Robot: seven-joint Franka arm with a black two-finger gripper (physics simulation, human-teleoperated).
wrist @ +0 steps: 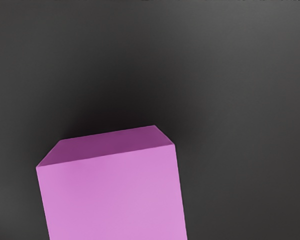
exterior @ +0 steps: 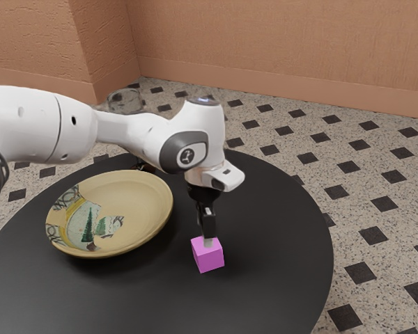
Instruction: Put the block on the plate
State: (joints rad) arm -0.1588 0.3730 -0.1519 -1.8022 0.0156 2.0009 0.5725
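1. A magenta cube-shaped block [exterior: 209, 260] is seen on the round black table [exterior: 285, 271].
2. Toward its ten o'clock in the exterior view, a painted cream plate [exterior: 136, 216] is seen.
3. The block is not grasped by the black gripper [exterior: 207, 241].

The block [exterior: 209, 262] is magenta, the plate [exterior: 143, 202] tan with green patterning, the table [exterior: 279, 271] black.

I read my exterior view as a clock face centred on the block [exterior: 210, 261]: the plate [exterior: 136, 202] lay toward ten o'clock, near but apart. I had both on the table [exterior: 275, 271], its edge at three. Beyond the floor [exterior: 313, 149], the wall [exterior: 265, 42] stood at twelve.
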